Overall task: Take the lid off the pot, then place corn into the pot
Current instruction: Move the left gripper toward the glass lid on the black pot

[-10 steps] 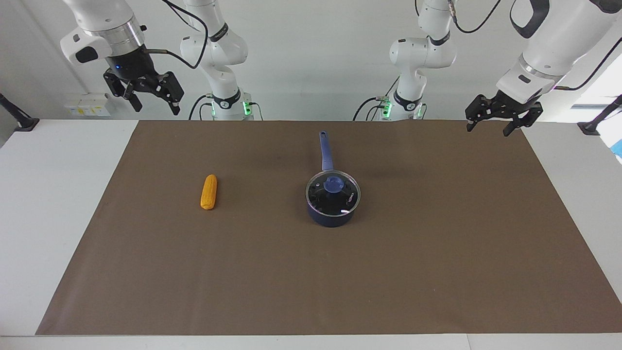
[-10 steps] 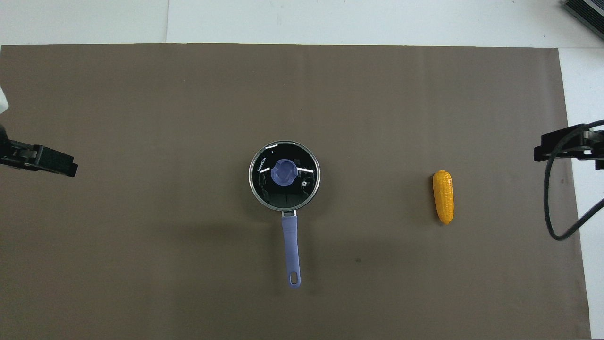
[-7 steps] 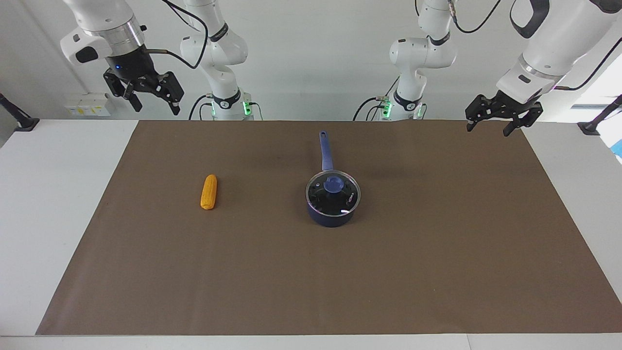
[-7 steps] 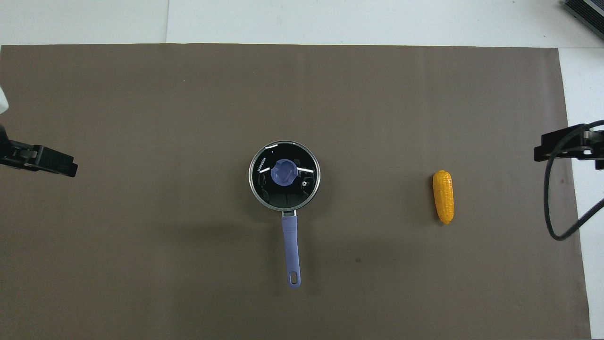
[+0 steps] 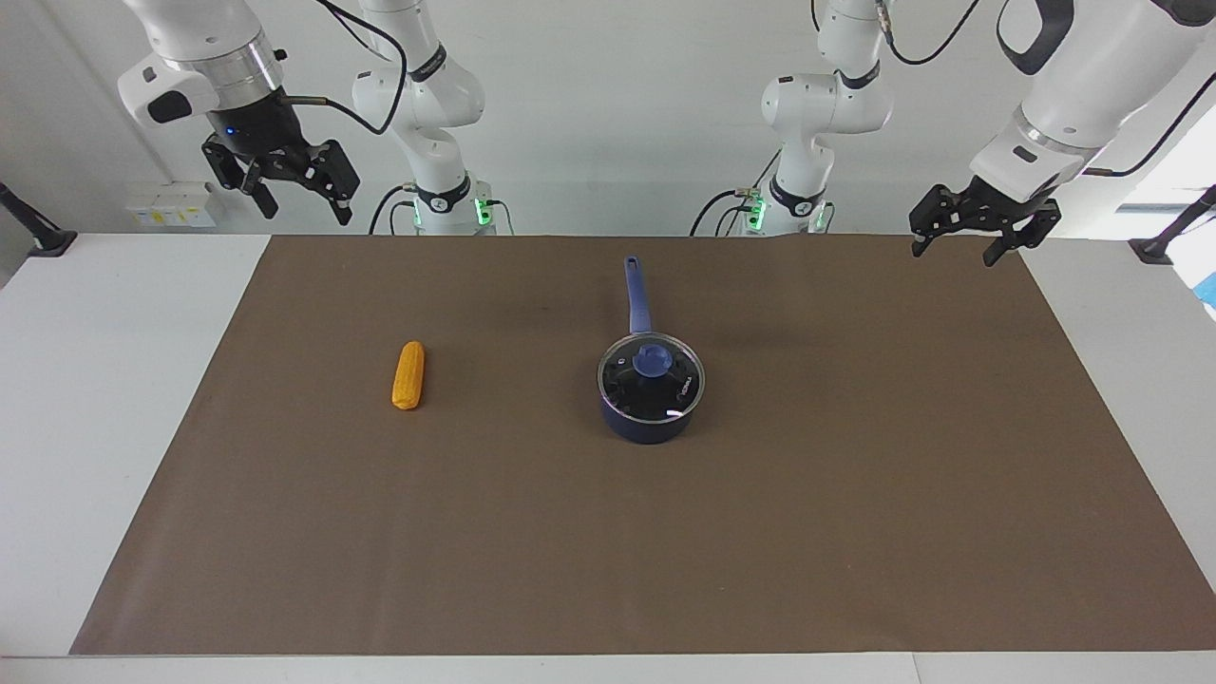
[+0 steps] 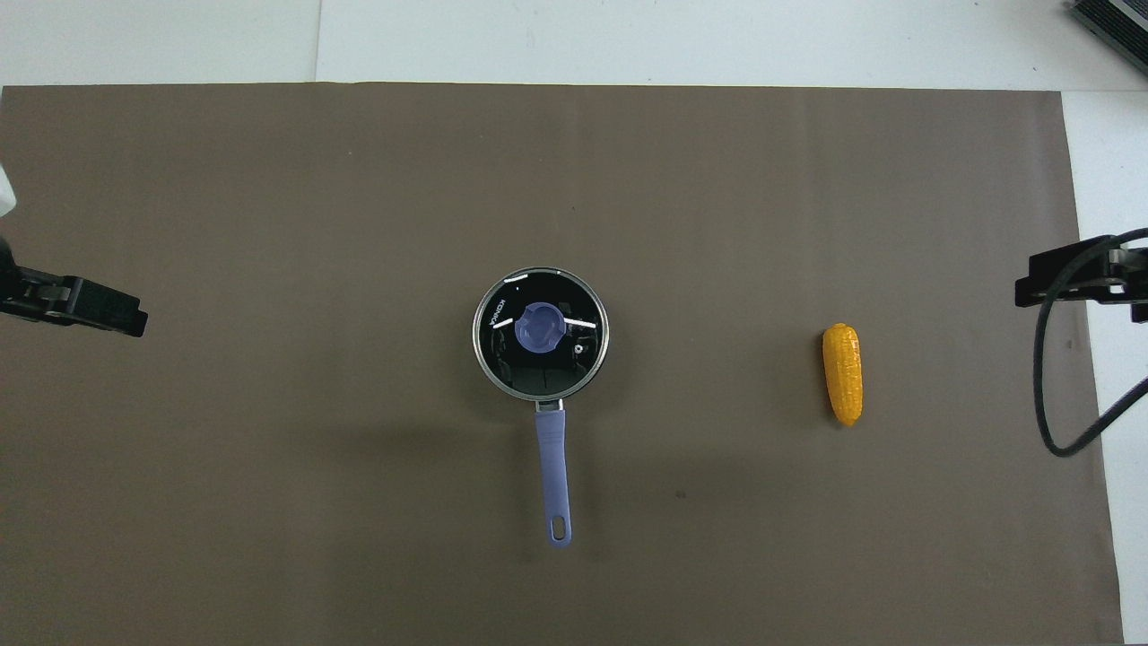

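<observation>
While the lid (image 5: 652, 378) sits on the pot (image 5: 649, 424), no step is begun; left claw (image 5: 966, 249) and right claw (image 5: 302, 204) hang spread, and the knob must be gripped first.

White table (image 5: 85, 399) under brown mat (image 5: 855, 494); on mat: lidded pot (image 5: 651, 418) mid-table, corn (image 5: 408, 375) toward right arm's end.

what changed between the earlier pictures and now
Nothing visibly changed. The lid sits on the pot, the corn lies toward the right arm's end, and the left gripper and right gripper wait raised and open at their ends of the table.
</observation>
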Tool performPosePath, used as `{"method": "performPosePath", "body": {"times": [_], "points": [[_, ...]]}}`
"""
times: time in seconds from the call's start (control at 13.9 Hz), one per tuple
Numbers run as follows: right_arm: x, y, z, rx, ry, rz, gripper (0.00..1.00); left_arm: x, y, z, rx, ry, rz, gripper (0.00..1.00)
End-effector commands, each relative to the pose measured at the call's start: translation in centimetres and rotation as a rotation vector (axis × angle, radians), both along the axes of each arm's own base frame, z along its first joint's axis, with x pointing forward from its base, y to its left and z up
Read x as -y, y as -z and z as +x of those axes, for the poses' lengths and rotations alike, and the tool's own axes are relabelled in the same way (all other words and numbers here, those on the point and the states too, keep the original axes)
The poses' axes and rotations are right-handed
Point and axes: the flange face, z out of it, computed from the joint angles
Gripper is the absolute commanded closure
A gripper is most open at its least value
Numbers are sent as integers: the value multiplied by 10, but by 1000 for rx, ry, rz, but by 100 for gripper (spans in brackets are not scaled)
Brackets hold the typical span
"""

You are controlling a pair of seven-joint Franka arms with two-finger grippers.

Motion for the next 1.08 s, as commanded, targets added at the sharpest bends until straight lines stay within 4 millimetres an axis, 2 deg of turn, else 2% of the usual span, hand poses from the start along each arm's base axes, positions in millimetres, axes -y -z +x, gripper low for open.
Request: {"method": "performPosePath", "body": {"times": [0.0, 0.14, 0.22, 0.29, 0.57, 0.65, 0.72, 0.86, 1.01], "points": [[3, -2, -7, -9, -7, 8, 0, 3, -1, -12, -6, -5, -7, 0], [2, -2, -7, -9, -8, 7, 0, 12, 4, -17, -4, 7, -12, 0], [2, -2, -7, -9, -7, 8, 0, 24, 11, -17, -9, 29, -11, 0], [2, -2, -7, -9, -9, 8, 0, 44, 16, -16, -4, 65, -11, 0], [3, -1, -7, -11, -7, 8, 0, 105, 48, -15, 40, -5, -9, 0], [3, -1, -7, -11, -7, 8, 0, 121, 50, -17, 47, 0, -11, 0], [2, -1, -7, -11, -9, 8, 0, 142, 59, -19, 40, 17, -6, 0], [2, -2, -7, -9, -9, 8, 0, 166, 65, -20, 54, 28, -10, 0], [3, -2, -7, -9, -7, 8, 0, 201, 86, -23, 28, 80, 8, 0]]}}
